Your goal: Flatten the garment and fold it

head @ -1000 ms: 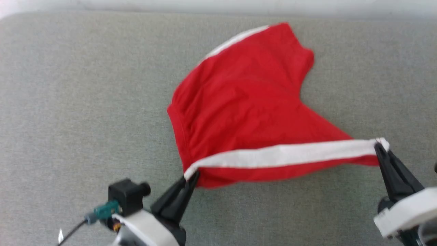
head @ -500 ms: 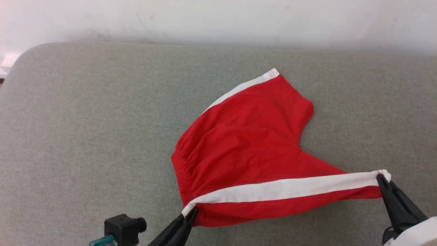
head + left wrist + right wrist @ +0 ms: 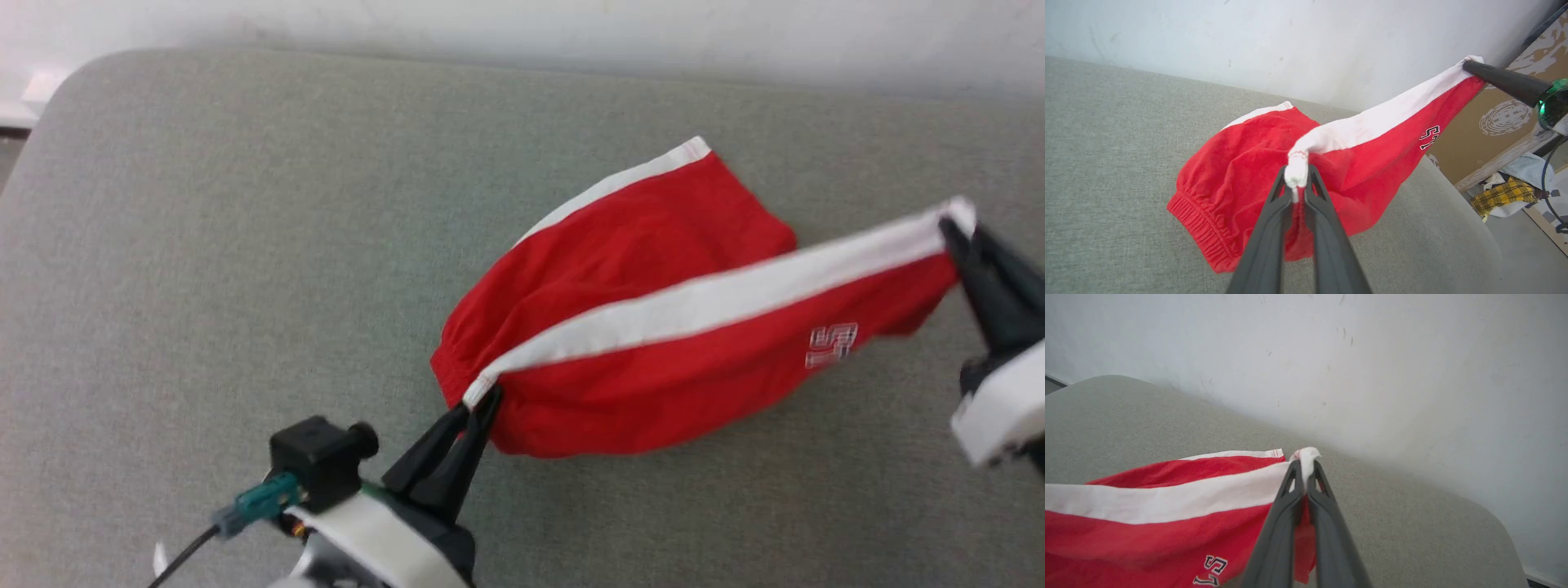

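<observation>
We see a desk (image 3: 204,245) covered in grey woven fabric, padded, with a rounded corner at 10 o'clock in the head view. A white wall (image 3: 522,24), lightly scuffed, runs along its far edge at 12 o'clock. In the left wrist view the desk's side rounds off at 4 o'clock. Beyond it are a brown printed panel (image 3: 1494,122), a yellow plaid cloth (image 3: 1502,196) in a heap and grey floor (image 3: 1515,253).

The garment (image 3: 637,245) sits right of centre on the desk, reaching from the middle toward 3 o'clock. Its gathered waistband (image 3: 449,371) and far leg rest on the fabric. The near side, with its white stripe (image 3: 702,306), is drawn taut and raised off the surface (the left wrist view shows it hanging in the air). Lettering (image 3: 831,345) shows on the raised leg, too blurred for us to read.

The left pincer (image 3: 490,396), at 6 o'clock, is closed on the waistband end of the white stripe, with bunched white cloth between its tips. The right pincer (image 3: 947,224), at 3 o'clock by the frame edge, is closed on the hem end of the same stripe.

Bare grey fabric spreads from 7 through 11 o'clock and along the near edge at 5 o'clock. The far leg's hem (image 3: 694,151) lies near the wall-side edge, and the right pincer stands close to the desk's side at 3 o'clock.
</observation>
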You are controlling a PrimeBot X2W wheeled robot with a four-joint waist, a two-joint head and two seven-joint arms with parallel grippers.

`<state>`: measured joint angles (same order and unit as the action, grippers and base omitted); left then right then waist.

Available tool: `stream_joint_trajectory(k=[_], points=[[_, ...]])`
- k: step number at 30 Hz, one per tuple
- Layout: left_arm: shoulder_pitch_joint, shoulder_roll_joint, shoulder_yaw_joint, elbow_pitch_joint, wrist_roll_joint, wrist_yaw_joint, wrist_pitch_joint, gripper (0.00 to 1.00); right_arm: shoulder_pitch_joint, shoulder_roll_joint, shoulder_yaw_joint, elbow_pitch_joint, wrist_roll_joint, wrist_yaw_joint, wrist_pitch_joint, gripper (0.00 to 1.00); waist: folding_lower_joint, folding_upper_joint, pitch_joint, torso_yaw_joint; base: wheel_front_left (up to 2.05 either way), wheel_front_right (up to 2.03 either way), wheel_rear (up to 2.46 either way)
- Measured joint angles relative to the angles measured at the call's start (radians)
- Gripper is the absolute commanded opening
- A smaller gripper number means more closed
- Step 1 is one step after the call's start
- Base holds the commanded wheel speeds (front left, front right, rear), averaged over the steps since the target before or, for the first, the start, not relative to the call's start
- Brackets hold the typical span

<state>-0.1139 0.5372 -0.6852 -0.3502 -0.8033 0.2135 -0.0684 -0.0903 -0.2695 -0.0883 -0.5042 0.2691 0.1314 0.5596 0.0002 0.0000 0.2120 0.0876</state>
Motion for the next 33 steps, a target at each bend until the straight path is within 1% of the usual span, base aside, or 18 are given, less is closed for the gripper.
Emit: stream_joint_trajectory(k=[3, 7, 11, 14, 20, 24, 33], points=[[-0.061, -0.036, -0.010, 0.023, 0.012, -0.002, 0.011, 0.00, -0.130, -0.079, 0.038, 0.031, -0.010, 0.000, 0.038, 0.00, 0.0000, 0.0000, 0.036, 0.020, 0.00, 0.00, 0.00], [-0.136, -0.090, -0.029, 0.070, 0.014, -0.024, 0.021, 0.00, -0.293, -0.174, 0.097, 0.101, -0.007, 0.000, 0.080, 0.00, 0.0001, 0.0000, 0.091, 0.049, 0.00, 0.00, 0.00], [-0.213, -0.135, -0.036, 0.123, 0.015, -0.055, 0.024, 0.00, -0.435, -0.242, 0.170, 0.187, -0.006, 0.000, 0.114, 0.00, 0.0002, 0.0000, 0.148, 0.081, 0.00, 0.00, 0.00], [-0.267, -0.170, -0.035, 0.168, 0.015, -0.073, 0.022, 0.00, -0.520, -0.277, 0.220, 0.266, -0.007, 0.000, 0.129, 0.00, 0.0002, 0.0000, 0.189, 0.106, 0.00, 0.00, 0.00], [-0.341, -0.223, -0.034, 0.251, 0.016, -0.089, 0.007, 0.00, -0.641, -0.312, 0.282, 0.413, -0.011, 0.000, 0.111, 0.00, 0.0001, 0.0000, 0.262, 0.154, 0.00, 0.00, 0.00], [-0.366, -0.248, -0.031, 0.291, 0.015, -0.089, 0.001, 0.00, -0.687, -0.316, 0.312, 0.490, -0.018, 0.000, 0.078, 0.00, 0.0001, 0.0000, 0.303, 0.184, 0.00, 0.00, 0.00], [-0.379, -0.287, -0.023, 0.347, 0.008, -0.088, -0.026, 0.00, -0.730, -0.313, 0.378, 0.601, -0.022, 0.000, -0.009, 0.00, -0.0001, 0.0000, 0.361, 0.238, 0.00, 0.00, 0.00]])
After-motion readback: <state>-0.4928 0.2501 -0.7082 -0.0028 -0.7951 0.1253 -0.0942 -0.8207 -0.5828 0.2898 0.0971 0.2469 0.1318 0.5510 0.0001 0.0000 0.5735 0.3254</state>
